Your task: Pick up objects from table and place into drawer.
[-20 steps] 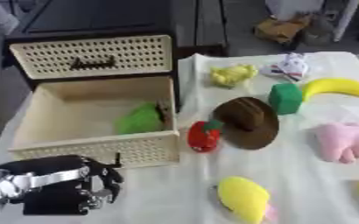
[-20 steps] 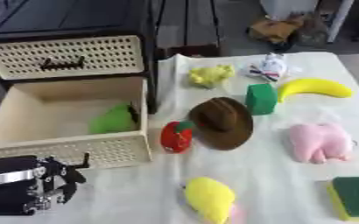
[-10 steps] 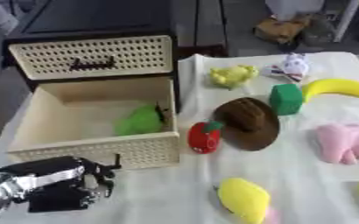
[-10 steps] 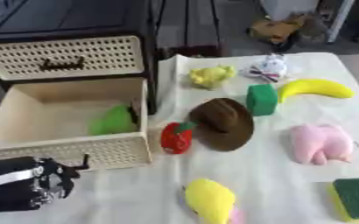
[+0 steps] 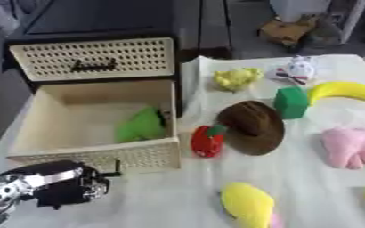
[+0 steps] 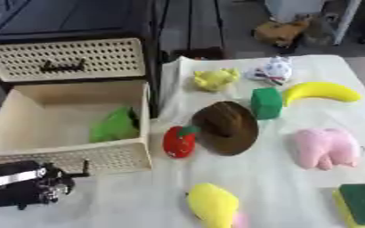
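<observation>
The cream drawer (image 5: 30, 136) stands pulled out at the left with a green soft toy (image 5: 143, 125) lying inside it. On the white cloth lie a red strawberry (image 5: 207, 140), a brown hat (image 5: 253, 127), a green block (image 5: 291, 101), a yellow banana (image 5: 347, 91), a yellow toy (image 5: 235, 78), a white toy (image 5: 295, 71), a pink plush (image 5: 353, 147) and a yellow mango (image 5: 246, 205). My left hand (image 5: 54, 189) is low at the front left, just before the drawer's front wall, holding nothing. The right hand is out of view.
A black cabinet with a cream lattice front (image 5: 96, 58) stands behind the drawer. A green and yellow sponge (image 6: 362, 203) lies at the front right corner. Dark floor and clutter lie beyond the table's far edge.
My left hand has sunk lower and drawn back toward the front left corner. The objects on the cloth have not moved.
</observation>
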{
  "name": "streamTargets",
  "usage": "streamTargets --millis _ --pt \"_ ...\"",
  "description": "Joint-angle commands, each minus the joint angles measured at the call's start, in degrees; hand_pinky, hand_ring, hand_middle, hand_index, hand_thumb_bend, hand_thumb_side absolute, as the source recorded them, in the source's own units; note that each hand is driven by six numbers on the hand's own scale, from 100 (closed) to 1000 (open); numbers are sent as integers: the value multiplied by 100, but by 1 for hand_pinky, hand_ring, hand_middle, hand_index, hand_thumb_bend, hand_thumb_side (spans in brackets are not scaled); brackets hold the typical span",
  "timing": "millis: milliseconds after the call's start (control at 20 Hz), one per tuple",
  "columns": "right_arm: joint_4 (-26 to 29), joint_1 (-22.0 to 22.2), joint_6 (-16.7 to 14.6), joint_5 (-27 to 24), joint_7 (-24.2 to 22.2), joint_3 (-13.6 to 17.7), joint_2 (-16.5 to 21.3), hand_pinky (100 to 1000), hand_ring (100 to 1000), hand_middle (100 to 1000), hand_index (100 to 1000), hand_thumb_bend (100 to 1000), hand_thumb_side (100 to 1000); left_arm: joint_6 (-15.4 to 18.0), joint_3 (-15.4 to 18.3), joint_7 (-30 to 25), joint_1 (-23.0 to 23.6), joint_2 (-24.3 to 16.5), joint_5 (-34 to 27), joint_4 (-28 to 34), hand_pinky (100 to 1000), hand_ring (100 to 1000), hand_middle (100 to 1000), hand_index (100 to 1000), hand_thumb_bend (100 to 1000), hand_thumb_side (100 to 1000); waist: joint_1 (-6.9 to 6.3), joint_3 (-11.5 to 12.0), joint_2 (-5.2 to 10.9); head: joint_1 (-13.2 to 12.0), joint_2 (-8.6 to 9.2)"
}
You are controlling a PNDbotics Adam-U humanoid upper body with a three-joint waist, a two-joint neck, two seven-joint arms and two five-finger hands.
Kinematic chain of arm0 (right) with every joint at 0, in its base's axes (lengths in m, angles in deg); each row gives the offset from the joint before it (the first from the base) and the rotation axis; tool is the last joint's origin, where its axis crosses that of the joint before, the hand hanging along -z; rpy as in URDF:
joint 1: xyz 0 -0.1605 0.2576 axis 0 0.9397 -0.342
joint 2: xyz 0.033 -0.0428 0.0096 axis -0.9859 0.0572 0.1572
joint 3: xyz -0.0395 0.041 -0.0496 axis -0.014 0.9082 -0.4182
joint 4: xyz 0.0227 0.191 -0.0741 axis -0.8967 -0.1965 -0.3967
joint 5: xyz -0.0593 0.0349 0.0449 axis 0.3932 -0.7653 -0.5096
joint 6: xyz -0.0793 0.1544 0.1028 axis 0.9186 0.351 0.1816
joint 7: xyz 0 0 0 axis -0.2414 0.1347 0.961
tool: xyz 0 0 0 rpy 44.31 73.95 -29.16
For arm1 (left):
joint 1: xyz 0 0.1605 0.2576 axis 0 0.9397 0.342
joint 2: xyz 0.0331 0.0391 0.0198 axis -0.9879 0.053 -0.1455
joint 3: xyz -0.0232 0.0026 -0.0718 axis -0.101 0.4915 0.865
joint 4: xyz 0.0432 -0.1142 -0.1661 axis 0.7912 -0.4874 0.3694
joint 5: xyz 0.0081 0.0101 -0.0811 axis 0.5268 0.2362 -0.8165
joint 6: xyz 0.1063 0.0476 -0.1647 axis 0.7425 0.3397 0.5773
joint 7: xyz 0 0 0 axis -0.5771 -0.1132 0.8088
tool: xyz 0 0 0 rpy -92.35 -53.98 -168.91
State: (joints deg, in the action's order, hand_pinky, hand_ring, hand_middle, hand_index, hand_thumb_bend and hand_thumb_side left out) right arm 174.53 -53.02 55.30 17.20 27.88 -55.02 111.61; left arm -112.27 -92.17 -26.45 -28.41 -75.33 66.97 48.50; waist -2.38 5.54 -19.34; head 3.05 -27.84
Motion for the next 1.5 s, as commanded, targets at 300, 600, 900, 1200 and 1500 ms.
streamTargets --millis 300,600,900,1200,1500 --pt "89 -113 119 48 -9 57 8 347 569 512 714 115 838 -351 93 -478 -41 83 141 -710 423 648 836 973 100 1000 37 -18 25 -42 115" --pt "89 -101 154 62 -51 35 5 346 568 511 712 114 838 -63 264 -470 59 -155 345 -68 422 644 834 973 100 1000 31 -2 28 -47 105" --pt "89 -92 161 45 -80 23 -9 347 568 511 712 113 839 35 467 -733 187 -513 614 919 426 652 848 993 100 1000 9 15 64 -46 138" --pt "89 -75 151 13 -107 14 -29 347 567 510 712 114 842 53 578 -724 110 -468 932 882 431 659 858 993 100 1000 2 -13 98 -51 187" --pt "89 -69 142 0 -81 43 -49 348 568 511 712 112 840 169 493 -727 -65 -252 1080 442 435 659 864 988 100 1000 11 -64 92 -69 215"
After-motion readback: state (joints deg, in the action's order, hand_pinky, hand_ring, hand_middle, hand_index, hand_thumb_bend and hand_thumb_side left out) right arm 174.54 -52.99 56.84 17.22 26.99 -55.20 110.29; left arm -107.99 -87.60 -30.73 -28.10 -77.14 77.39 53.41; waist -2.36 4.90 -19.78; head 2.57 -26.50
